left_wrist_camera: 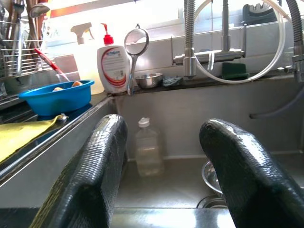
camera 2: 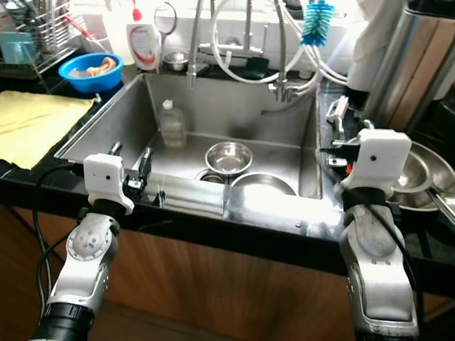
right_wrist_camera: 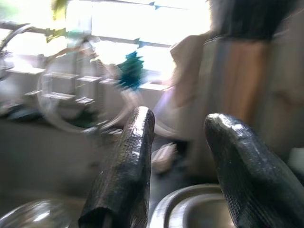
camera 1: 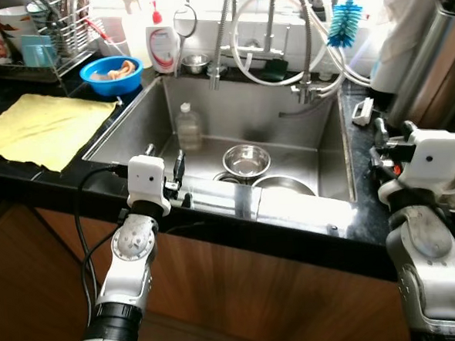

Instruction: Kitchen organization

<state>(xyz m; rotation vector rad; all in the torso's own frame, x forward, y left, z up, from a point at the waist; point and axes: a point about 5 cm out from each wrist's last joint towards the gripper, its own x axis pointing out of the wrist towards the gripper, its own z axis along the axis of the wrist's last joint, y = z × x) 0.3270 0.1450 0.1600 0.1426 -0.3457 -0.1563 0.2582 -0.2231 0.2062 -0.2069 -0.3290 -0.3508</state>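
A steel sink (camera 1: 134, 124) is set into the black counter before me. In it stand a clear plastic bottle (camera 1: 188, 126) at the back left, a small steel bowl (camera 1: 246, 160) in the middle and a second steel dish (camera 1: 284, 185) near the front. My left gripper (camera 1: 165, 160) is open and empty over the sink's front left edge, pointing towards the bottle (left_wrist_camera: 148, 152). Over the counter right of the sink, my right gripper (camera 2: 333, 153) is open and empty beside a wide steel pan (camera 2: 421, 174).
A yellow cloth (camera 1: 43, 128) lies on the left counter, with a blue bowl (camera 1: 111, 75), a soap bottle (camera 1: 160, 47) and a dish rack (camera 1: 56, 26) behind it. Faucet hoses (camera 1: 277, 36) and a blue brush (camera 1: 345, 16) hang over the sink's back. A tall steel container (camera 1: 430, 65) stands at right.
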